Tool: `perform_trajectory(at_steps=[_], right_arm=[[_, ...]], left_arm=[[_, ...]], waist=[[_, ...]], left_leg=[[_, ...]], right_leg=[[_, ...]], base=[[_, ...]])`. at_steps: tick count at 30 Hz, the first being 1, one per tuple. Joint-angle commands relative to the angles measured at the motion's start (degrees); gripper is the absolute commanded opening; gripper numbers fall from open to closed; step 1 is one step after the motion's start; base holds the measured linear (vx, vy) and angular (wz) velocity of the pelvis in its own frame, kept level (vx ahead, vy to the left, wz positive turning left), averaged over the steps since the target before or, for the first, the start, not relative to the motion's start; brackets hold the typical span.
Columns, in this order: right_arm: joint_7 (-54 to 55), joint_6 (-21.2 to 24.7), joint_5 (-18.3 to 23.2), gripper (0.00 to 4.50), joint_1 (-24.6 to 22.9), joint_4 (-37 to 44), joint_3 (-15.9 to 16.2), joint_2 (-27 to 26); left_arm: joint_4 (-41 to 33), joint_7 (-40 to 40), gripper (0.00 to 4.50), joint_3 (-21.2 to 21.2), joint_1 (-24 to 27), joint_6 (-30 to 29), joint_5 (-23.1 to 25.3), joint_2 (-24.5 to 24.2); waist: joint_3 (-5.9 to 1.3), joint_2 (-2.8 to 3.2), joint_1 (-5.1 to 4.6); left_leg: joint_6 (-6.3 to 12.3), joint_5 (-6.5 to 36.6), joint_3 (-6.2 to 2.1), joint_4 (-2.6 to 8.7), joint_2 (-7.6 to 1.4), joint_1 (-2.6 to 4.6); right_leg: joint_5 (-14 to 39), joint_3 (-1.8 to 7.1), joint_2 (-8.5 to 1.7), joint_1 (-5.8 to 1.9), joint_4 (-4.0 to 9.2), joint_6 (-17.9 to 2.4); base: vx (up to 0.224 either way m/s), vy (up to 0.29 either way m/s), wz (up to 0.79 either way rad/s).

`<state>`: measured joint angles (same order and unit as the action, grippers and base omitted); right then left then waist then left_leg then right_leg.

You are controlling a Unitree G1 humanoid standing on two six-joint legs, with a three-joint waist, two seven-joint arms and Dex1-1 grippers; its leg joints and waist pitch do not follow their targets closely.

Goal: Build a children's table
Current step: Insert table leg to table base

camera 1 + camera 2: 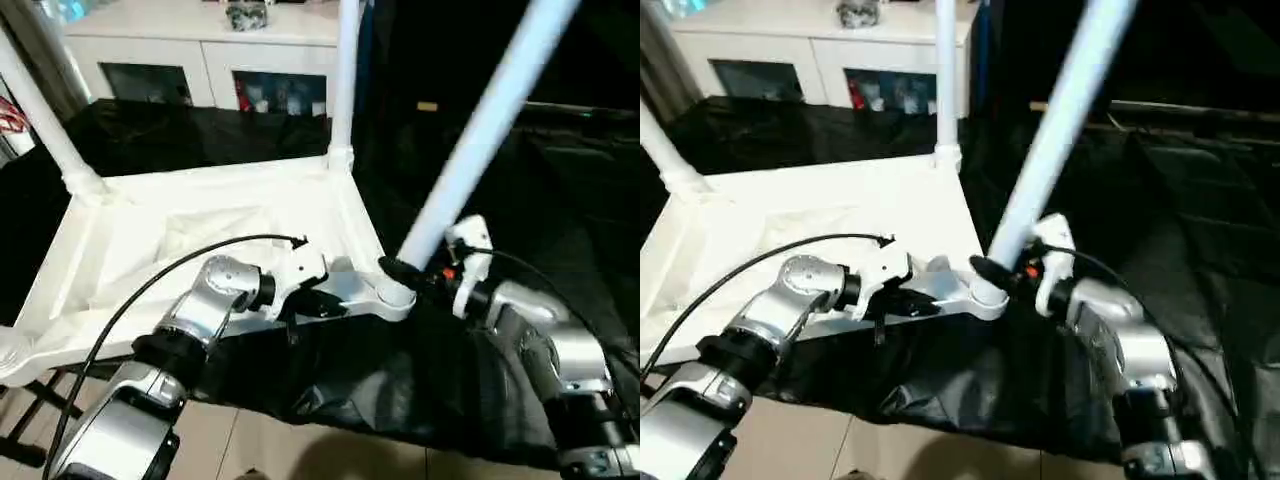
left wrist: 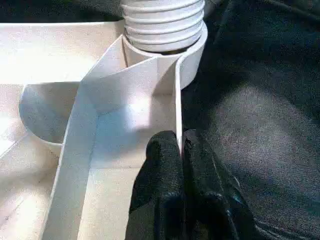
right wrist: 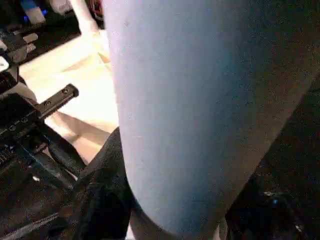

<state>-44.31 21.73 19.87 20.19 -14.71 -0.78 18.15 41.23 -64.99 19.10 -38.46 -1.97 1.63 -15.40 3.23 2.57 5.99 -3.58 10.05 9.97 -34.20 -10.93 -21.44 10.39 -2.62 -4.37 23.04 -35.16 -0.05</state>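
Observation:
The children's table top (image 1: 200, 230) lies upside down on a black cloth. Two white legs (image 1: 343, 80) stand upright in its far corner sockets. A third leg (image 1: 480, 130) leans out of the near right corner socket (image 1: 393, 297), and its ribbed end (image 2: 162, 22) sits in that socket. My right gripper (image 1: 405, 272) is shut on this leg just above the socket. My left gripper (image 1: 330, 303) is shut on the top's raised rim (image 2: 176, 100) a short way from the same corner. Its black fingers (image 2: 165, 175) pinch the thin wall from both sides.
A white cabinet (image 1: 200, 50) with shelf openings stands behind the work. The black cloth (image 1: 380, 380) hangs over the near edge above a tiled floor (image 1: 260, 450). A black cable (image 1: 150, 285) arcs over my left forearm.

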Motion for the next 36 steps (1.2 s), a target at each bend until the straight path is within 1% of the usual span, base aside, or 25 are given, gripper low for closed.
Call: perform_trajectory(at_steps=[1,5,6,7,8,9,10,11,12,14,15,16,17,18,19,20,21,24,27,29,31,32,34,36], right_arm=[[0.5,-0.5,-1.1,1.93,-2.7,-0.6,-0.4,0.4],[0.3,-1.5,-1.7,1.93,-4.5,0.5,0.1,0.4],[0.6,-2.3,-2.6,1.93,-5.3,1.0,0.7,0.7],[1.1,-3.0,-4.1,1.93,-5.9,1.6,1.8,1.4],[2.1,-3.7,-6.4,1.93,-6.8,2.9,3.7,2.4],[2.1,-3.7,-6.4,1.93,-6.8,2.9,3.7,2.4],[2.2,-3.6,-7.3,1.93,-6.9,3.6,4.9,2.8],[2.2,-3.5,-7.6,1.93,-6.8,3.8,5.4,2.9],[2.1,-3.2,-8.1,1.93,-6.6,4.4,6.3,3.0],[2.1,-3.1,-8.4,1.93,-6.4,4.5,6.8,3.0],[1.8,-2.7,-9.0,1.93,-5.7,4.4,7.8,3.0],[1.6,-2.5,-9.3,1.93,-5.1,4.2,8.3,3.0],[0.9,-2.0,-9.5,1.93,-4.5,3.9,9.2,3.1],[0.3,-1.7,-9.6,1.93,-4.2,3.7,9.8,3.2],[-0.2,-1.7,-9.7,1.93,-4.0,3.3,10.3,3.4],[-0.6,-1.7,-10.0,1.93,-3.8,2.9,10.7,3.6],[-1.2,-1.9,-10.2,1.93,-3.6,2.4,11.2,3.8],[-3.8,-2.8,-10.2,1.93,-2.9,0.4,12.2,4.4],[-5.9,-3.6,-9.7,1.93,-2.1,-1.4,12.4,4.4],[-7.1,-4.2,-9.5,1.93,-1.7,-2.1,12.6,4.5],[-9.8,-5.9,-9.5,1.93,-1.2,-3.3,13.4,5.0],[-12.6,-6.9,-9.2,1.93,-0.9,-3.9,14.1,5.5],[-13.5,-7.1,-9.1,1.93,-0.8,-4.0,14.3,5.7],[-15.9,-7.3,-8.9,1.93,-0.9,-4.0,15.0,6.3]], left_arm=[[-0.2,-0.2,0.0,0.0,0.6,0.8,-0.2,0.1],[-0.1,0.0,0.0,0.0,0.5,0.8,-0.1,0.1],[0.0,0.1,0.0,-0.1,0.4,0.9,0.0,0.1],[0.1,0.2,0.0,0.0,0.4,1.1,0.2,0.1],[0.3,0.4,0.0,0.0,0.3,1.4,0.5,0.1],[0.3,0.4,0.0,0.0,0.3,1.4,0.5,0.1],[0.4,0.4,0.0,0.0,0.2,1.5,0.6,0.1],[0.5,0.4,0.0,0.1,0.2,1.5,0.7,0.1],[0.6,0.3,0.0,0.2,0.2,1.6,0.8,0.1],[0.6,0.2,0.0,0.3,0.3,1.6,0.9,0.0],[0.5,0.2,0.0,0.4,0.3,1.7,1.1,0.0],[0.5,0.2,0.0,0.5,0.4,1.7,1.1,0.0],[0.4,0.2,0.0,0.4,0.5,1.7,1.2,0.0],[0.3,0.1,0.0,0.4,0.6,1.7,1.2,0.0],[0.2,0.1,0.0,0.4,0.6,1.7,1.2,-0.1],[0.1,0.0,0.0,0.4,0.7,1.7,1.2,-0.1],[0.0,-0.1,0.0,0.4,0.7,1.7,1.1,-0.2],[-0.5,-1.1,0.0,0.5,0.9,1.7,0.9,-0.6],[-1.2,-2.8,0.0,0.8,1.1,2.0,0.6,-0.9],[-1.7,-3.7,0.0,1.0,1.3,1.9,0.3,-1.1],[-3.4,-6.7,0.0,1.6,1.7,1.3,-0.6,-1.6],[-5.0,-9.7,0.0,2.3,2.1,0.4,-1.2,-2.3],[-5.5,-10.6,0.0,2.5,2.2,0.0,-1.3,-2.6],[-5.6,-10.8,0.0,2.5,2.0,-0.1,-1.1,-3.0]], waist=[[-3.94,-0.66,-0.06],[-3.97,-0.55,0.21],[-3.96,-0.37,0.23],[-3.96,-0.37,0.31],[-3.94,-0.48,0.32],[-3.87,-0.5,0.3],[-3.82,-0.34,0.26],[-3.82,-0.34,0.26],[-3.69,-0.31,0.2],[-3.68,-0.32,0.15],[-3.76,-0.41,0.12],[-3.72,-0.63,0.06],[-3.72,-0.63,0.06],[-3.63,-0.79,-0.1],[-3.6,-0.65,-0.16],[-3.58,-1.04,-0.17],[-3.63,-0.92,-0.15],[-3.71,-1.04,-0.26],[-3.76,-1.02,-0.33],[-3.83,-1.03,-0.33],[-3.85,-1.18,-0.44],[-3.99,-1.15,-0.42],[-3.86,-1.1,-0.55],[-3.83,-1.07,-0.52]], left_leg=[[0.63,14.1,-0.51,4.34,-1.79,0.66],[1.28,13.2,-0.49,4.33,-1.82,0.66],[1.24,13.3,-0.51,4.35,-1.85,0.63],[1.08,13.4,-0.52,4.37,-1.89,0.65],[0.9,13.3,-0.51,4.4,-1.84,0.64],[0.87,13.5,-0.53,4.46,-1.8,0.6],[0.63,14.2,-0.52,4.53,-1.76,0.67],[0.63,14.2,-0.52,4.53,-1.76,0.67],[0.39,15.6,-0.56,4.63,-1.8,0.83],[0.26,16.2,-0.64,4.72,-1.82,0.8],[0.3,16.1,-0.67,4.71,-1.85,0.82],[0.42,15.7,-0.68,4.74,-1.82,0.72],[0.42,15.7,-0.68,4.74,-1.82,0.72],[0.5,16.1,-0.63,4.77,-1.81,0.78],[0.43,16.5,-0.66,4.78,-1.85,0.79],[0.44,16.5,-0.63,4.82,-1.89,0.78],[0.44,16.6,-0.65,4.81,-1.88,0.79],[0.51,16.4,-0.68,4.84,-1.92,0.78],[0.63,16.6,-0.65,4.81,-1.89,0.77],[0.64,16.5,-0.67,4.85,-1.97,0.78],[0.76,16.2,-0.62,4.88,-1.97,0.76],[0.77,16.3,-0.7,4.85,-2.07,0.78],[1.29,16.3,-0.54,4.91,-2.07,0.75],[1.27,16.7,-0.59,4.95,-2.18,0.87]], right_leg=[[14.0,2.1,-3.75,-2.66,4.73,-12.0],[13.1,2.07,-3.69,-2.66,4.69,-12.1],[13.3,2.08,-3.71,-2.65,4.7,-12.0],[13.3,2.09,-3.69,-2.62,4.77,-11.8],[13.1,2.1,-3.62,-2.67,4.74,-11.5],[13.6,2.1,-3.61,-2.7,4.78,-11.3],[15.1,2.08,-3.64,-2.65,4.95,-10.9],[15.1,2.08,-3.64,-2.65,4.95,-10.9],[17.5,2.14,-3.67,-2.49,5.21,-10.4],[18.4,2.17,-3.69,-2.49,5.26,-10.1],[18.1,2.19,-3.72,-2.5,5.24,-10.1],[17.7,2.16,-3.67,-2.55,5.14,-10.1],[17.7,2.16,-3.67,-2.55,5.14,-10.1],[18.6,2.15,-3.65,-2.47,5.27,-10.1],[19.2,2.18,-3.7,-2.41,5.31,-10.0],[19.4,2.18,-3.7,-2.41,5.4,-9.8],[19.4,2.23,-3.77,-2.39,5.35,-9.8],[17.9,2.2,-3.73,-2.43,5.26,-10.1],[17.7,2.2,-3.8,-2.48,5.24,-10.5],[16.4,2.18,-3.77,-2.55,5.11,-11.0],[14.9,2.14,-3.67,-2.62,5.0,-11.6],[14.5,2.12,-3.84,-2.74,4.79,-12.0],[13.6,2.13,-3.64,-2.71,4.83,-12.5],[14.0,2.09,-3.66,-2.64,4.82,-12.8]], base=[[0.0,0.0,0.0],[0.0,0.0,0.0],[0.0,0.0,0.0],[0.0,0.0,0.0],[0.0,0.0,0.0],[0.0,0.0,0.0],[0.0,0.0,0.0],[0.0,0.0,0.0],[0.0,0.0,0.0],[0.0,0.0,0.0],[0.0,0.0,0.0],[0.0,0.0,0.0],[0.0,0.0,0.0],[0.0,0.0,0.0],[0.0,0.0,0.0],[0.0,0.0,0.0],[0.0,0.0,0.0],[0.0,0.0,0.0],[0.0,0.0,0.0],[0.0,0.0,0.0],[0.0,0.0,0.0],[0.0,0.0,0.0],[0.0,0.0,0.0],[0.0,0.0,0.0]])
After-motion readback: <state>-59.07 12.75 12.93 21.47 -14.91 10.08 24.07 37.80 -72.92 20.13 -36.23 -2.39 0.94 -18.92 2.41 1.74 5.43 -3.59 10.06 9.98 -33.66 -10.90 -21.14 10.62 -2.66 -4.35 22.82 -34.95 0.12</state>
